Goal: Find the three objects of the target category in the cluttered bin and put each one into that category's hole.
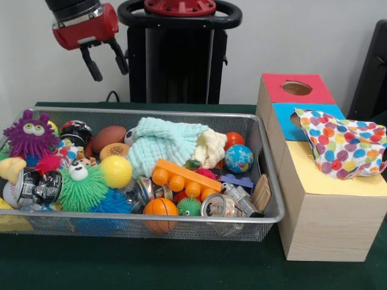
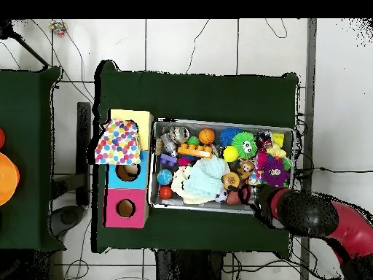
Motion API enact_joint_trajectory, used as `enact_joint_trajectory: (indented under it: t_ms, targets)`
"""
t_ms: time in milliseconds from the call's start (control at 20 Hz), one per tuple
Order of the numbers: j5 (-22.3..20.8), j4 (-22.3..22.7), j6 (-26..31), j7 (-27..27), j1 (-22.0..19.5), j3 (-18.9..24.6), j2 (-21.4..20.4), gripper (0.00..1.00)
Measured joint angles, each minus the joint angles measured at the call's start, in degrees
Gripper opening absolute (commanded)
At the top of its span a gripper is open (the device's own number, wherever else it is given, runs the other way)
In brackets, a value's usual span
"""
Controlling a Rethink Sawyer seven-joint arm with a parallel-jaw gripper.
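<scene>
A wire bin [image 1: 151, 111] holds a heap of toys. Among them are a purple fuzzy monster [image 1: 29, 134], a green spiky ball [image 1: 81, 188], a yellow ball [image 1: 116, 171], a mint cloth [image 1: 162, 146], an orange studded block [image 1: 181, 176], a globe ball [image 1: 239, 158], a small basketball [image 1: 160, 208] and a crushed can [image 1: 219, 206]. My red gripper [image 1: 106, 61] hangs open and empty, high over the bin's far left part. From overhead the gripper [image 2: 248, 195] sits at the rim of the bin [image 2: 218, 122], near the monster [image 2: 275, 173].
Right of the bin stands a wooden box [image 1: 320, 229] with red, blue and yellow tops. The red top has a round hole [image 1: 296, 88]. A polka-dot cloth [image 1: 341, 145] lies over the yellow top and part of the blue one. Overhead, the box [image 2: 125, 191] lies left of the bin.
</scene>
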Motion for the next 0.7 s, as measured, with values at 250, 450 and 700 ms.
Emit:
enact_joint_trajectory:
  t_ms: [250,450,700]
  targets:
    - [-1.3,-3.8,3.8,0.0,-1.1,0.0,3.5,1.00]
    - [-2.2,-6.7,6.2,0.0,-1.3,0.0,5.8,1.00]
    - [-4.0,-10.3,7.6,0.0,-1.3,0.0,8.2,1.00]
